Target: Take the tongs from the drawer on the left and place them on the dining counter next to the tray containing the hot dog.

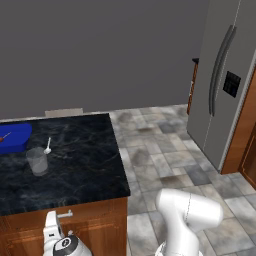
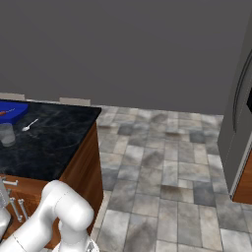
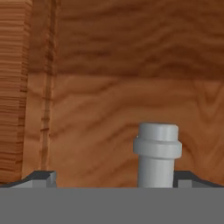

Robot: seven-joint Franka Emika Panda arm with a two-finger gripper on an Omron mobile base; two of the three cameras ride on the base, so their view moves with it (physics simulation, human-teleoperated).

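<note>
Jaws (image 3: 111, 177) are spread wide at the bottom of the hand view, the drawer (image 3: 131, 100) handle (image 3: 157, 155) standing between them. Handle should be centred before closing, then drawn straight out. Tray (image 1: 14, 136) is seen at the worktop (image 1: 80, 160) left edge; tongs cannot be seen.

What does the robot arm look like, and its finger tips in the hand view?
The arm is glossy white, with thick rounded links; at its wrist sits a dark round cap with a white mark. No cables show. The gripper has two small dark grey, angular finger tips.
</note>
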